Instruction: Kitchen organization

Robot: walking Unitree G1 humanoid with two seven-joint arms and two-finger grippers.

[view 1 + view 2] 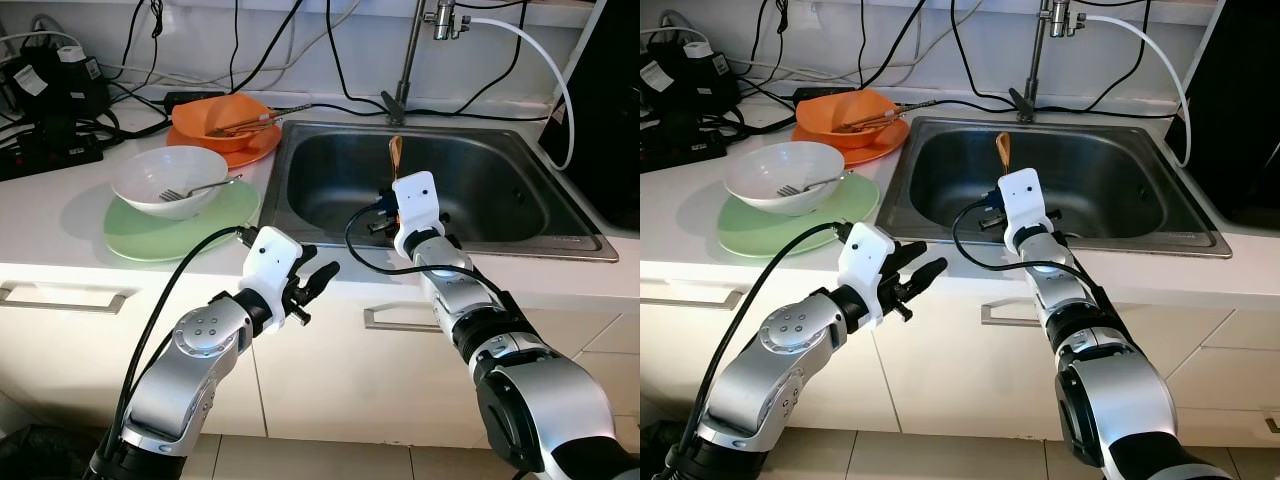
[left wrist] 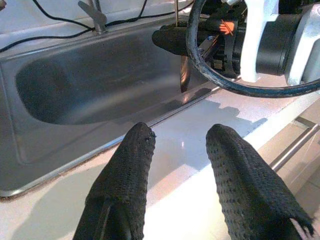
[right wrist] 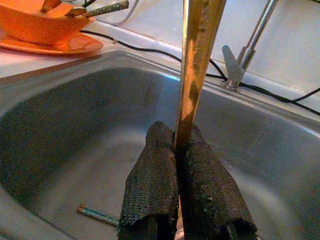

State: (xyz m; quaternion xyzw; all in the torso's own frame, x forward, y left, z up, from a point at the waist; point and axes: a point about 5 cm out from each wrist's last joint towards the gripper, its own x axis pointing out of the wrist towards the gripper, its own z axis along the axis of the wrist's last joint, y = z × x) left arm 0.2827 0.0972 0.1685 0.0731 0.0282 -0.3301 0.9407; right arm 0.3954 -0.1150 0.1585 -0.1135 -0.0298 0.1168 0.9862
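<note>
At the front edge of a white kitchen bench (image 1: 60, 225), the robot's left gripper (image 1: 318, 279) hovers with jaws apart and empty, seemingly in reserve. Just beyond, the right gripper (image 3: 186, 150) reaches over the stainless-steel sink (image 1: 330, 200), jaws clamped on a slim golden-brown utensil (image 3: 197, 65) held upright above the basin, apparently for dropping in with the washing-up; what kind of utensil it is cannot be told. One small blue-handled item (image 3: 97, 214) already lies on the sink floor. To the left sit two stacks: one white bowl (image 1: 168, 180) holding one metal fork (image 1: 195, 190) on one pale green plate (image 1: 225, 215), and farther back one orange bowl (image 1: 220, 118) with cutlery on one orange plate (image 1: 250, 152). One chrome tap (image 1: 408, 60) stands behind.
</note>
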